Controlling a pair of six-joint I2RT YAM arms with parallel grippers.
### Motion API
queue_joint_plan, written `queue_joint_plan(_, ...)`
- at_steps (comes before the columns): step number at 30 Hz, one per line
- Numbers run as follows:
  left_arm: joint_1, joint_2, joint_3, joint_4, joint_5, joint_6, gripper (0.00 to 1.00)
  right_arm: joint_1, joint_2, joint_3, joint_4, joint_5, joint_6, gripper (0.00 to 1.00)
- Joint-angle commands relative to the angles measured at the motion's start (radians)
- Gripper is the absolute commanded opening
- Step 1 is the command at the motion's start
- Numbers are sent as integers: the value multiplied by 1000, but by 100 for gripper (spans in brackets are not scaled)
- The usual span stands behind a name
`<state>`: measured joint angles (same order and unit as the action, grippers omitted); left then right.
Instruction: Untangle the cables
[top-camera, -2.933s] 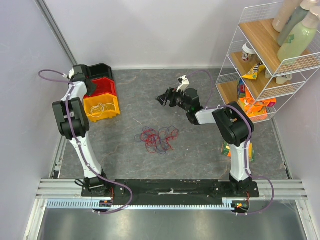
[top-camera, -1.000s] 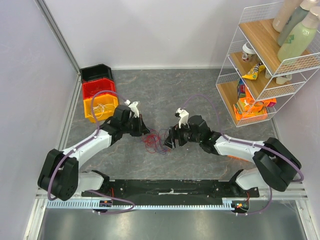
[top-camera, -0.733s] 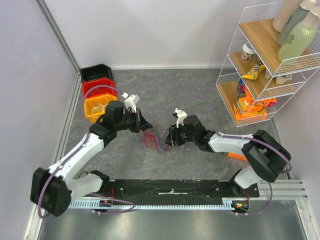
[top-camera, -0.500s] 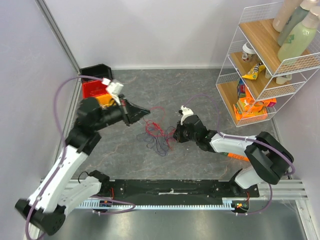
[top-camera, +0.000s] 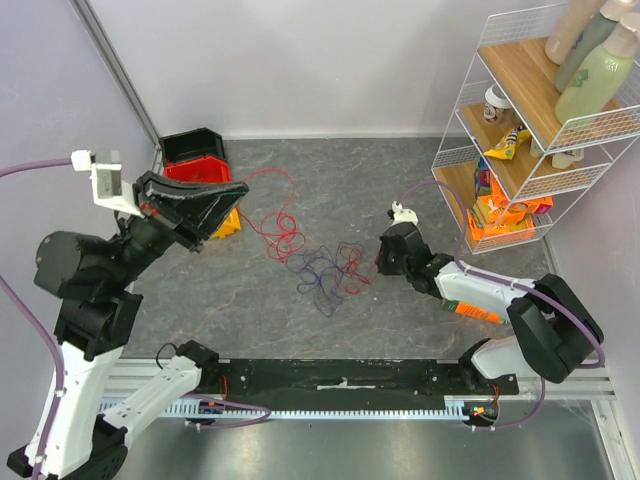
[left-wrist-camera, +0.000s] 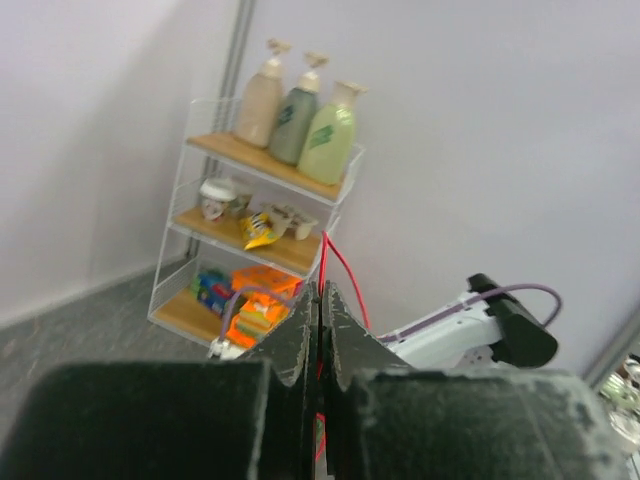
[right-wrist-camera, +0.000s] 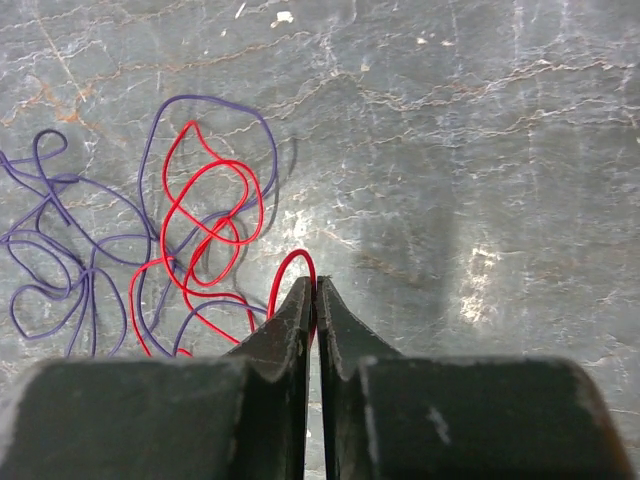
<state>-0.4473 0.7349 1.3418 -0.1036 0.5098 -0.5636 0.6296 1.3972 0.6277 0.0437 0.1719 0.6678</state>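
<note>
left gripper (left-wrist-camera: 320, 292) pinches red cable (top-camera: 280, 236) high, left of purple cable (top-camera: 325, 272) - right gripper (right-wrist-camera: 314, 297) clamps red loop (right-wrist-camera: 293, 262) beside it - likely anchoring the pull.

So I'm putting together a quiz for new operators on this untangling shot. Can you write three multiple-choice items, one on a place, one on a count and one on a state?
1. Where does the purple-blue cable lie?
A) on the table, between the arms
B) in a bin
C) on a shelf

2. How many bottles stand on the wire rack's top shelf?
A) one
B) three
C) five

3. What is the left gripper doing?
A) open, empty
B) shut on the purple-blue cable
C) shut on the red cable

Answers:
1. A: the top view shows it spread on the table.
2. B: the left wrist view shows three in a row.
3. C: its fingers meet with a red strand pinched between them.
</note>
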Motion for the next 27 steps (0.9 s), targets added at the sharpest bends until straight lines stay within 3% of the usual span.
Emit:
queue_joint_plan(1,-2,55,8,-162,-213,40,2,-13,-27,67,-42,-29,-86,15)
queue_joint_plan(6,-4,174,8,-226,-426,39,2,-13,-6,38,25,-149,-106,20)
queue_joint_plan(12,30,331,-26,-170,-829,97,2,-11,26,24,77,-210,-122,19)
queue_joint_plan(15,140,420,-81,-23,-821,91,2,-13,51,27,91,-232,-134,19)
queue_joint_plan(17,246,495,-83,51,-725,47,2,-11,74,36,94,-250,-139,18)
queue_joint_plan(22,390,697,11,41,-812,51,2,-13,109,55,91,-262,-142,18)
queue_joint_plan(27,542,819,28,30,-789,-57,2,-14,132,67,94,-276,-145,18)
